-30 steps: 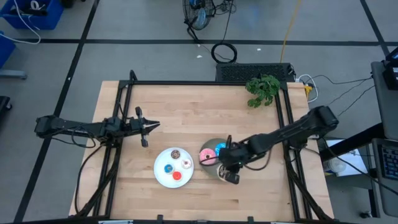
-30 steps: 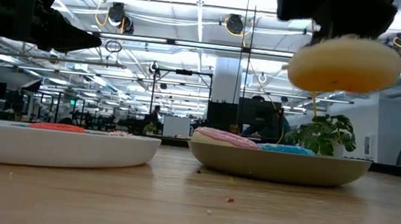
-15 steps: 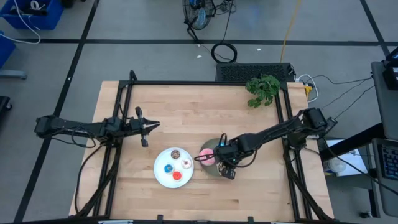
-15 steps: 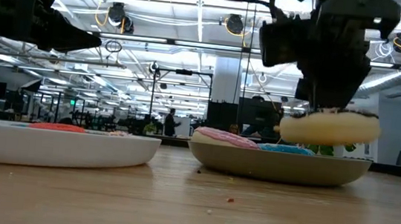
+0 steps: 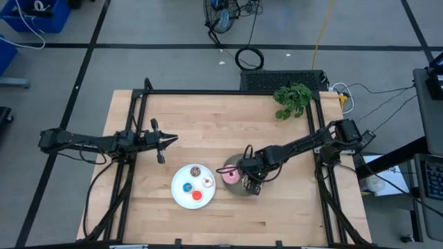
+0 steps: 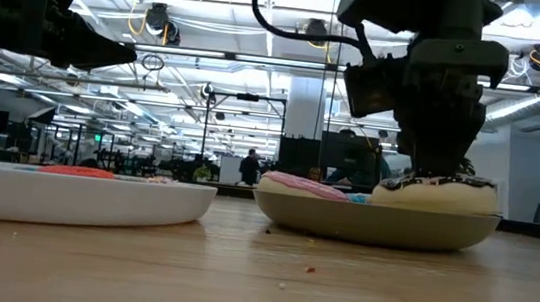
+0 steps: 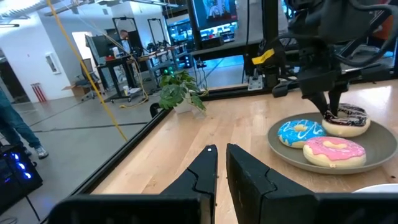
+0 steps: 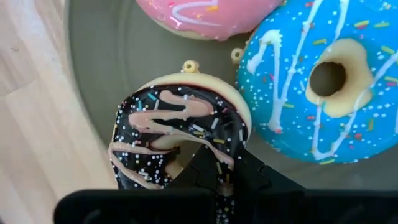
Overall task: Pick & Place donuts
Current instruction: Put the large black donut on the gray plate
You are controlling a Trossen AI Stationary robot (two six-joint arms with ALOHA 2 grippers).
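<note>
The grey plate (image 5: pixel 237 189) holds the pink donut (image 5: pixel 230 176), the blue sprinkled donut (image 8: pixel 323 81) and the dark chocolate donut (image 8: pixel 177 140), which lie flat side by side. My right gripper (image 8: pixel 227 171) stands over the plate, shut on the chocolate donut. The white plate (image 5: pixel 178 195), to the grey plate's left, carries the tiny donuts: blue (image 5: pixel 187 187), red (image 5: pixel 196 195), brown (image 5: pixel 195 171) and whitish-pink (image 5: pixel 207 182). My left gripper (image 5: pixel 172 140) hangs slightly open above the table, left of centre, touching nothing. My right gripper holds the chocolate donut by one side of its ring (image 8: pixel 227 149). One finger (image 8: pixel 202 165) is in the hole and the other is outside the rim. The fingers come from above, pointing down. The donut's pale underside (image 6: pixel 436 197) rests flat in the grey plate.
A green plant (image 5: pixel 292 99) stands at the table's far right corner. Black frame rails (image 5: pixel 138 131) run along the left, far and right edges. A few crumbs (image 6: pixel 310 269) lie on the wood before the plates. Bare wood lies in the table's far middle (image 5: pixel 214 124).
My right gripper has come down and moved a little toward the table's left, over the grey plate. The chocolate donut, a second ago hanging clear above the plate's rim, now lies in the plate next to the blue donut. The fingers remain on it.
</note>
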